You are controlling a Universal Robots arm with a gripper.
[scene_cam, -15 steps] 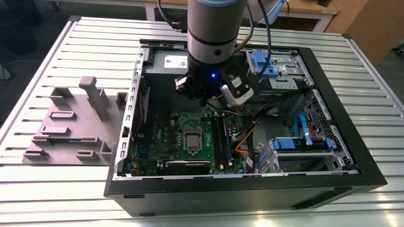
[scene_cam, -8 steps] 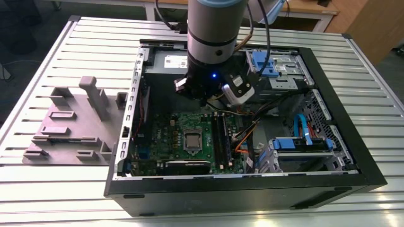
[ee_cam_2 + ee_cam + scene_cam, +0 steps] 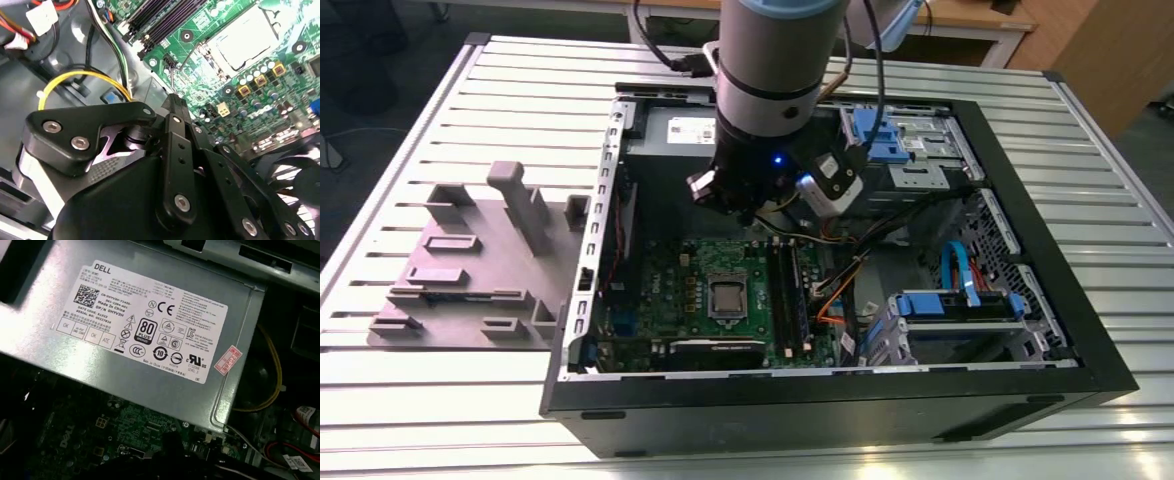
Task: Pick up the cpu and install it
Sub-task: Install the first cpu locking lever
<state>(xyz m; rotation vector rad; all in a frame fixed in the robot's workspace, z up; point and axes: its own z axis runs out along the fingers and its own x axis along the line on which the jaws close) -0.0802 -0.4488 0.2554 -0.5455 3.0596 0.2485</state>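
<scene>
Black linkage of the tool (image 3: 172, 107) sits closest in the second wrist view; fingers look drawn together to a narrow tip, nothing between them, so closed and empty as far as I can judge. Arm hangs over the open case (image 3: 1067, 330) on the bench (image 3: 480, 110), above the board's (image 3: 667, 300) far edge near the power supply (image 3: 150, 330). Cpu (image 3: 724, 294) appears to lie flat in the socket (image 3: 245, 37) at mid-board. Key relation: chip lies nearer the exterior camera than the tool, clear of the arm, no contact. Square part, no long axis. Grey fixture (image 3: 467, 260) stands outside the case, on the exterior view's left.
</scene>
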